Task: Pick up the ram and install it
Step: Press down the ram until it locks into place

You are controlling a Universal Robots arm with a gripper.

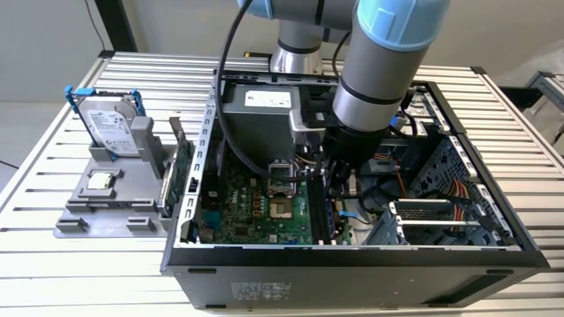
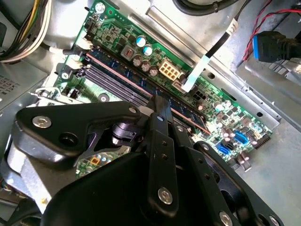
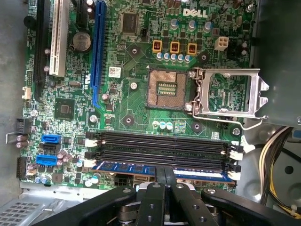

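Exterior view: arm (image 1: 374, 72) reaching down into the open computer case (image 1: 352, 257) on the slatted bench (image 1: 53, 264); hand (image 1: 339, 181) low over the motherboard (image 1: 255, 211), at the memory slots near the exterior view's right edge of the board. Ram (image 1: 329, 218) seen as a dark strip on edge directly under the hand, long axis running toward and away from the camera. Hard drive (image 1: 113, 129) upright in a grey holder (image 1: 105, 198) outside the case, to the exterior view's left; green card (image 1: 176, 178) on edge beside it. Second wrist view: hand (image 2: 153, 106) with fingertips drawn together on the top edge of the ram (image 2: 188, 110), which sits along the slot (image 2: 113, 80) row, lengthwise with the slots. First wrist view: hand (image 3: 164, 174) closed on the blue-green ram (image 3: 122, 168) about mid-length; stick lying in the slot nearest the hand, parallel to the three empty black slots (image 3: 164, 146) beyond it, white latches (image 3: 235, 165) at the ends. Processor socket (image 3: 167, 89) open and empty further off. Judged: ram at the slot, directly below the hand; full seating not confirmable.
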